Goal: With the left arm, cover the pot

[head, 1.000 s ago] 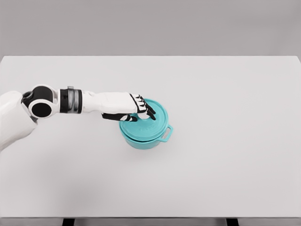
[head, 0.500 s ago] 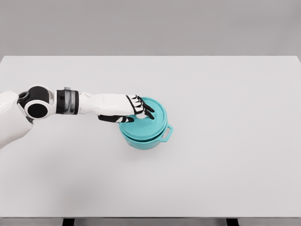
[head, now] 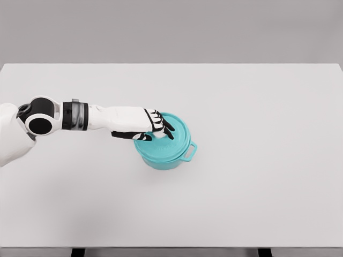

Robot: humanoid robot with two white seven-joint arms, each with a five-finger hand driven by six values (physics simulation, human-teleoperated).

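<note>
The round teal lid lies on the teal pot with loop side handles, and it looks seated, or almost seated, on the rim. The pot stands on the wide white table, a little left of the table's middle, with one handle showing on its right side. We cannot tell if the lid sits fully flat, because the hand covers its left part.

Our left hand comes from the left and rests over the lid's centre. Its black-tipped fingers are curled together around the white knob of the lid, so they are clamped on the lid; the knob itself is mostly hidden under them. The pot's right handle is just beyond the fingertips, to the right and lower.

We judge that the placing step is at its end. The next move calls for opening the fingers gently and lifting the hand straight up, without dragging the lid sideways.

The right arm is not visible.
</note>
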